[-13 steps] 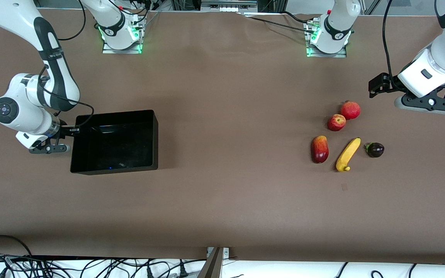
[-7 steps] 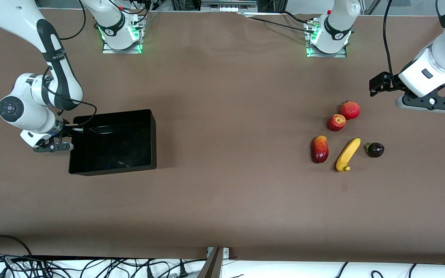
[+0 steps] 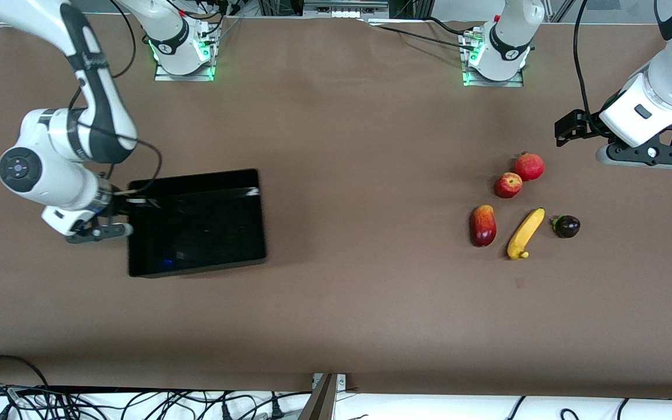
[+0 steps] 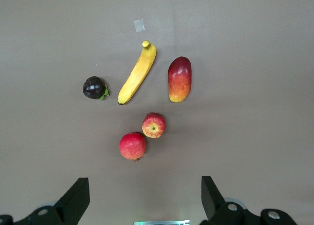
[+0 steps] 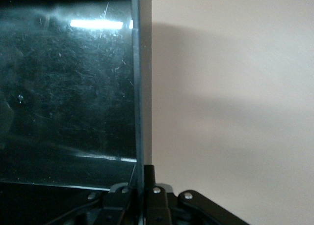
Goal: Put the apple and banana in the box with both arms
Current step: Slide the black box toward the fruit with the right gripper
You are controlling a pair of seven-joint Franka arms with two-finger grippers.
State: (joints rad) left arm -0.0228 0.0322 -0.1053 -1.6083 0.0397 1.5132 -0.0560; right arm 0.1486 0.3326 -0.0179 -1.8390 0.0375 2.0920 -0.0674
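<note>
Brown tabletop [image 3: 359, 146] carries the fruit. Right hand [image 3: 121, 211] is clamped on the box [image 3: 196, 224] wall, which is lifted off the table and moving toward the apple [image 3: 508, 185] and banana [image 3: 525, 233]; left hand [image 4: 144, 198] hovers spread above the fruit.

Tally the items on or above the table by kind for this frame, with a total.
Apple: 1
Round red fruit with crown tip: 1
Mango-like fruit: 1
Banana: 1
Dark purple fruit: 1
Box: 1
Total: 6
</note>
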